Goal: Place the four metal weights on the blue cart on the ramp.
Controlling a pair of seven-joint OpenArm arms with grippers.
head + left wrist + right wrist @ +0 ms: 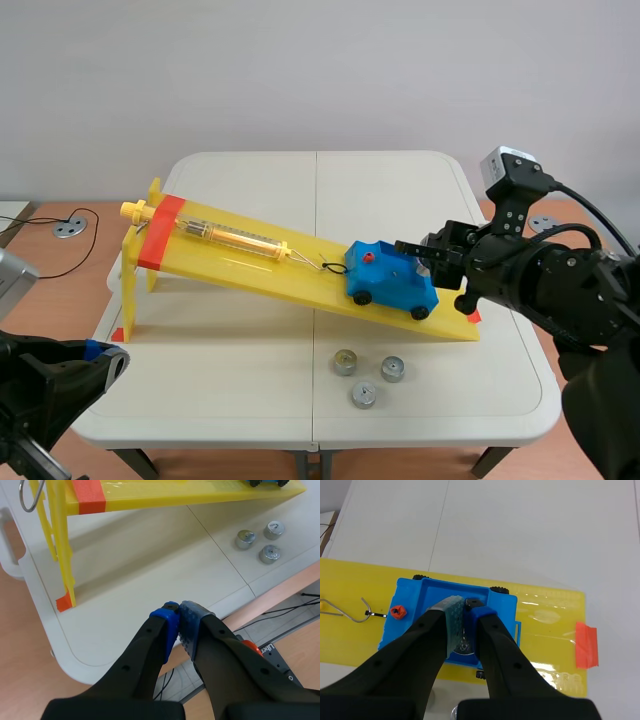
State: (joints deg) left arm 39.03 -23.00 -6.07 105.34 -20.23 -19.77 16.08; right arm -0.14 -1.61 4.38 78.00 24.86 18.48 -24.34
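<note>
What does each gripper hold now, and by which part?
Right gripper seems to pinch a metal weight by its sides, over the blue cart. Left gripper, shut, holds nothing.

- Plain, pale grey wall (320, 70) across the whole upper half of the scene view, unmarked.
- White folding table (250, 350) with rounded corners in the middle of the frame; a straight seam (316, 200) down its centre.
- Dark table legs (135, 462) at the bottom edge.
- Brown wooden desk (40, 275) at middle left, with a round grey grommet (70, 227) and a thin black cable (62, 268).
- More brown wood at middle right, with a second grommet (543, 222).
- Soft, even light; only faint shadows.
</note>
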